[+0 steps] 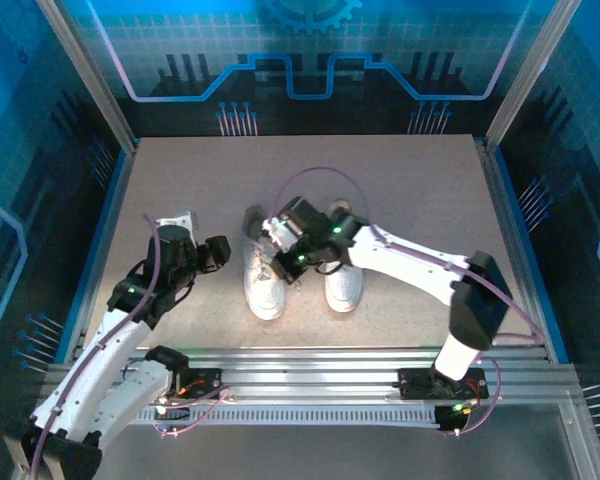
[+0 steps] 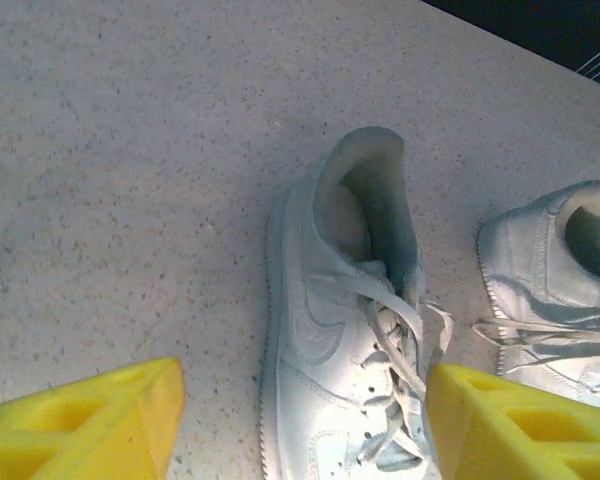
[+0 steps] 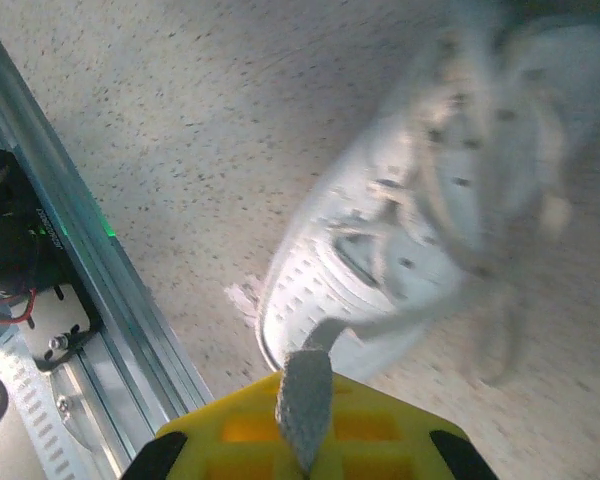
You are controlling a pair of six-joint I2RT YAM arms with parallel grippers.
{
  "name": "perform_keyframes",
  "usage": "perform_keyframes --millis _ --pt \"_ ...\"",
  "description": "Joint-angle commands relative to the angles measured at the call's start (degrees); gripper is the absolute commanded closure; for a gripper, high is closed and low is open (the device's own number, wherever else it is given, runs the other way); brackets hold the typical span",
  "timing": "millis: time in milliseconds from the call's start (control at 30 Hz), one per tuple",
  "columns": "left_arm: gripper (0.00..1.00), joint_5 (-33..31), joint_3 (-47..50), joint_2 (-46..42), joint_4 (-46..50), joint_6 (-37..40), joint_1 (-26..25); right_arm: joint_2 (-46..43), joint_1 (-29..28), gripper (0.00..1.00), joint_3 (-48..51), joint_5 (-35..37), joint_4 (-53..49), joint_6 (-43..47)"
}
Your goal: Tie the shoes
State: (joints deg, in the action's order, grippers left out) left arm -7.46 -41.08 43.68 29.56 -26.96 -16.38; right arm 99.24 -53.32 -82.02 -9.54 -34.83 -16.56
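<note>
Two white sneakers stand side by side mid-table, the left shoe (image 1: 263, 285) and the right shoe (image 1: 344, 287), toes toward the arms. My right gripper (image 1: 285, 264) hangs over the left shoe. In the right wrist view its yellow fingers (image 3: 230, 432) are shut on a flat white lace (image 3: 305, 395) that runs up to the blurred shoe (image 3: 380, 260). My left gripper (image 1: 222, 252) sits just left of the left shoe. It is open (image 2: 305, 440), with the left shoe (image 2: 325, 360) and its loose laces (image 2: 395, 350) between the yellow fingers (image 2: 80, 430). The other shoe (image 2: 555, 270) lies at the right.
The speckled table (image 1: 180, 180) is fenced by blue side walls (image 1: 100, 220) and an aluminium rail (image 1: 330, 355) along the near edge, seen close in the right wrist view as a rail (image 3: 75, 250). A purple cable (image 1: 320, 172) arcs above the shoes.
</note>
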Motion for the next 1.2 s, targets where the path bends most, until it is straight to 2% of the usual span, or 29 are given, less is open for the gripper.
perform_keyframes --millis 0,100,200,300,400,533,633,767,1167 --pt "0.33 5.87 0.05 1.27 6.73 -1.60 1.37 5.58 -2.52 1.00 -4.50 -3.09 4.05 -3.54" --pt "0.32 4.90 0.25 2.77 8.27 -4.45 2.02 10.59 -3.82 1.00 -8.47 -3.14 5.74 -4.36" --pt "0.31 4.14 0.73 2.57 8.12 -5.70 2.94 13.59 -3.94 0.88 -11.92 -3.31 4.81 -4.76" --pt "0.31 4.21 0.39 1.97 8.88 -4.97 4.58 12.60 -3.69 0.71 -13.53 -2.77 3.22 -3.42" --pt "0.31 5.74 0.13 2.02 9.75 -3.92 6.84 10.65 -2.15 0.63 -15.08 -1.45 -0.08 -1.26" --pt "0.31 11.11 1.37 3.22 7.74 -4.09 10.12 10.21 0.43 0.62 -17.92 2.92 -4.32 3.01" --pt "0.32 14.39 2.38 4.71 5.86 -4.85 11.41 12.97 1.26 0.66 -21.82 6.78 -8.34 7.67" --pt "0.32 15.42 2.85 6.34 5.14 -4.45 12.05 16.93 1.11 0.72 -26.47 11.78 -12.94 11.71" --pt "0.33 18.18 3.02 9.92 3.38 -4.28 12.60 22.97 -0.16 0.67 -30.09 15.86 -14.75 15.56"
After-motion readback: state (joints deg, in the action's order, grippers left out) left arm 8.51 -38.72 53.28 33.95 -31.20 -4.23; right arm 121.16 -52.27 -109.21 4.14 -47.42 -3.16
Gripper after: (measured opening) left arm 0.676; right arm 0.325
